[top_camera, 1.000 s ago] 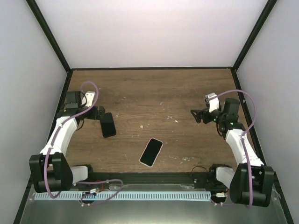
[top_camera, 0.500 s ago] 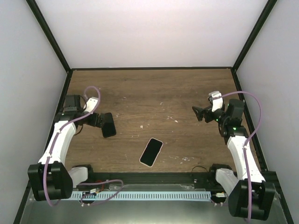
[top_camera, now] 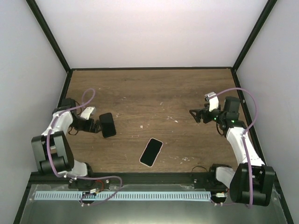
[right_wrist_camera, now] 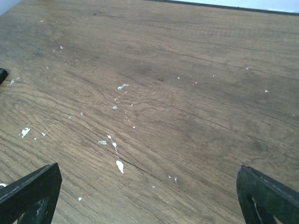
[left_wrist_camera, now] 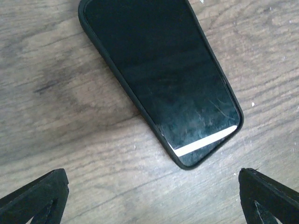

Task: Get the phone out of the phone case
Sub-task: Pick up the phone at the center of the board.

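Both grippers are wide open and holding nothing. The left gripper [top_camera: 98, 126] sits low at the left side of the wooden table [top_camera: 163, 91], jaws spread and aimed at the black case [top_camera: 108, 124], which lies flat just in front of it. From the left wrist camera, the case [left_wrist_camera: 163, 79] runs diagonally from upper left to lower right. Its rounded end points back toward the gap between the two fingers [left_wrist_camera: 35, 196] and touches neither. It has a glossy dark face and a raised black rim, and honestly there's no telling whether a handset is sitting inside it.

From above, the case's long axis runs roughly near-to-far, with the far end leaning a bit left. The phone [top_camera: 151, 151] lies flat on its own near the front middle of the table, well apart from both grippers. It has a dark face and a pale edge, and its long axis is tilted the other way, with the far end leaning right.

The right gripper [top_camera: 194, 115] hovers over the right side with its jaws apart. Its wrist view shows mostly bare wood with white specks [right_wrist_camera: 119, 165].
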You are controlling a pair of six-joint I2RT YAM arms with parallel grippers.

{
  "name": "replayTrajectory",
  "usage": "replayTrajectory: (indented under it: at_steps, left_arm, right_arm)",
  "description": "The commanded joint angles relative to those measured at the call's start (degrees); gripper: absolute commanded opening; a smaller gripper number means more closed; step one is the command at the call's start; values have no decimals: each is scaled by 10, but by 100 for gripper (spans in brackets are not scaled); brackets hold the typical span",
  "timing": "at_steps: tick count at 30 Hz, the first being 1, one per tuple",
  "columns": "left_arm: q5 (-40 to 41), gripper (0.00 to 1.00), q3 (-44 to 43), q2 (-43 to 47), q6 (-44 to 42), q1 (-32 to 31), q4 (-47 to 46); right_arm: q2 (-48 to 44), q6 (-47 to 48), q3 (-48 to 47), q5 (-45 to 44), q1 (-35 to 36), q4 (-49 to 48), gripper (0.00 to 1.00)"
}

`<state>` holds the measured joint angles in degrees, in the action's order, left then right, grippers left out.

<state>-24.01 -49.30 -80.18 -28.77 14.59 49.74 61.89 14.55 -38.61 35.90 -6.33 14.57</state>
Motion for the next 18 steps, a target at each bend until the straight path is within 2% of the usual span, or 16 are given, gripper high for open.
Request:
replayTrajectory:
  at_steps: [1,7,18]
  left_arm:
    - [-30,100,-48,-55,4,1,10]
    - [-43,100,-78,-109,18,-10,4]
    - [-6,96,-128,-189,80,-89,-15]
  right_arm:
    - [13,-24,-29,14,0,5,100]
    - [2,-41,-31,10,1,-5,100]
    - [56,-35,-105,22,3,40,100]
